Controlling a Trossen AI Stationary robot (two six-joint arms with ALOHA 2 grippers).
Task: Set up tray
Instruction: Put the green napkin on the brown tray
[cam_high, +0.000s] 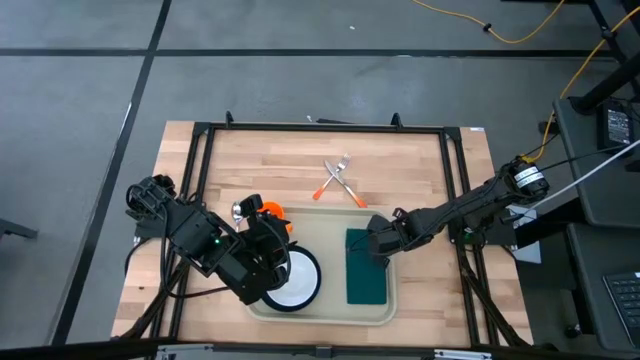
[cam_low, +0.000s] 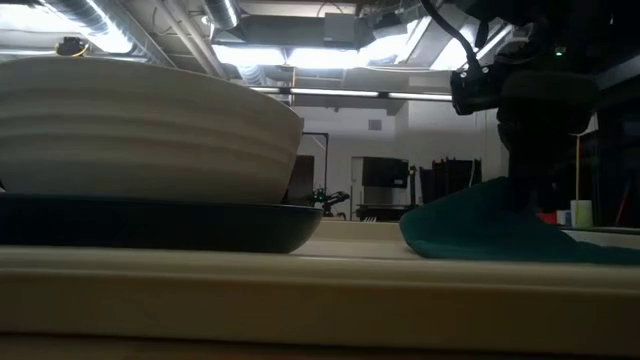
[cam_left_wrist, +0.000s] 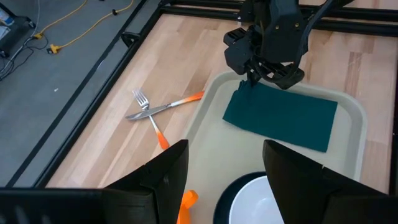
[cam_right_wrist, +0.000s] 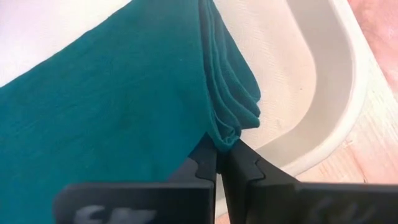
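The beige tray (cam_high: 322, 312) lies at the table's near middle. On its right half lies a folded dark green napkin (cam_high: 366, 272), mostly flat. My right gripper (cam_high: 380, 240) is shut on the napkin's far right corner. On the tray's left half a white bowl (cam_low: 140, 130) sits on a dark plate (cam_low: 170, 228). My left gripper (cam_left_wrist: 227, 177) hangs open above the bowl and plate, holding nothing. My right gripper pinches the napkin's far right corner (cam_right_wrist: 227, 132) between its two fingers (cam_right_wrist: 202, 163), several folded layers together. The fingers come steeply from above, slanting from the table's right. That corner rises a little (cam_low: 495, 195); the remainder of the cloth lies on the tray.
A fork and a knife with orange handles (cam_high: 340, 180) lie crossed on the wood beyond the tray's far rim. An orange object (cam_high: 273, 212) sits by the tray's far left corner. A black frame (cam_high: 320, 128) borders the table.
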